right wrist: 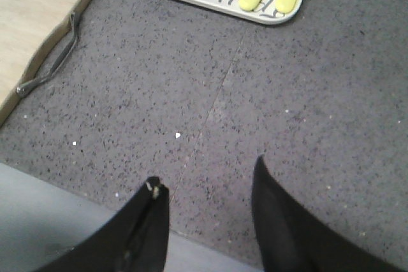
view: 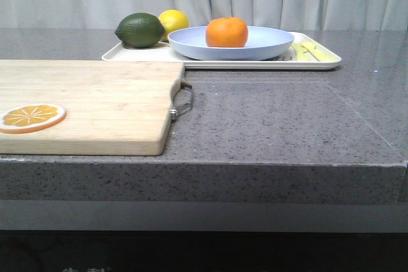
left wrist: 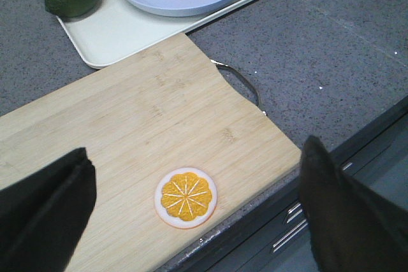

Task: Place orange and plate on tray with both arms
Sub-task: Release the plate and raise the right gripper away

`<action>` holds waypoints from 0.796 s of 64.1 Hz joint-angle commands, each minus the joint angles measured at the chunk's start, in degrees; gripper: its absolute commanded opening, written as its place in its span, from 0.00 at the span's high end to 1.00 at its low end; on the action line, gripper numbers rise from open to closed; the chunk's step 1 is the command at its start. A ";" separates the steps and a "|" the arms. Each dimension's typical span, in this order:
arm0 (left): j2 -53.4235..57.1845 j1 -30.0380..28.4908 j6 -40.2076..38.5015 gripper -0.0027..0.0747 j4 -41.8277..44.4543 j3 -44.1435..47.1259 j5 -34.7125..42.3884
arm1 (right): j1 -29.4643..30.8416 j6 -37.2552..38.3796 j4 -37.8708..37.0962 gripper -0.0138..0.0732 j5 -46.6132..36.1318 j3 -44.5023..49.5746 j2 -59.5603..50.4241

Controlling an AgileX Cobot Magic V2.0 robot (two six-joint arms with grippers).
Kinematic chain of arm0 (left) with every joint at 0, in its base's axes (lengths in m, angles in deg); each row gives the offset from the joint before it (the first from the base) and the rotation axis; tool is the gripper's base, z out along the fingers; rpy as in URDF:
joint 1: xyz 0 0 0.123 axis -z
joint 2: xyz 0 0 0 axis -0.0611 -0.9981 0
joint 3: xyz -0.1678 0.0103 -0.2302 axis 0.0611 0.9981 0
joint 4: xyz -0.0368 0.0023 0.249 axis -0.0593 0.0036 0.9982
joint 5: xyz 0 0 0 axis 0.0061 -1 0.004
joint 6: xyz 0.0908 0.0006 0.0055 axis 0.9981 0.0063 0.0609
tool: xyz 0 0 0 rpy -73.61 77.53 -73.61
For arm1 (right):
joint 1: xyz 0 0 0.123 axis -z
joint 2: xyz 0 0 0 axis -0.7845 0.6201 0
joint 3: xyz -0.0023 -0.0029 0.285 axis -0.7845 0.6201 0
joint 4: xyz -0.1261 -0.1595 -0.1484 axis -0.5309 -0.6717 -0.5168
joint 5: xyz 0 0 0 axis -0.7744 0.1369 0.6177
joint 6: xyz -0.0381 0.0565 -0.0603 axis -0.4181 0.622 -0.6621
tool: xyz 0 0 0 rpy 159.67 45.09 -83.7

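Black left pincer [left wrist: 194,211] gapes wide, empty, above the cutting board [left wrist: 146,138]; right pincer [right wrist: 207,221] is parted, empty, over the desk's [right wrist: 255,106] near edge

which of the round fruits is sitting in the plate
The orange: it sits in the blue plate. The dark green lime and yellow lemon rest directly on the tray.

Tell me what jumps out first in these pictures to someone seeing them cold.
The bright orange sitting in the pale blue plate on the cream tray at the back of the counter. Next, the orange slice alone on the wooden cutting board at front left.
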 commanded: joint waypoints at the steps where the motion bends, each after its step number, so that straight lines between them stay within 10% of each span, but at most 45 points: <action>1: 0.04 -0.05 -0.39 0.16 0.20 -1.53 4.32 | -0.03 0.29 0.18 0.45 -3.54 2.21 -5.08; 34: 0.04 -0.05 -0.39 0.18 0.20 -1.53 4.32 | -0.03 11.62 -11.20 0.48 -3.74 9.49 -15.85; 51: 0.04 -0.05 -0.39 0.59 0.20 -1.53 4.32 | -0.03 11.62 -11.20 0.81 -3.74 9.49 -15.85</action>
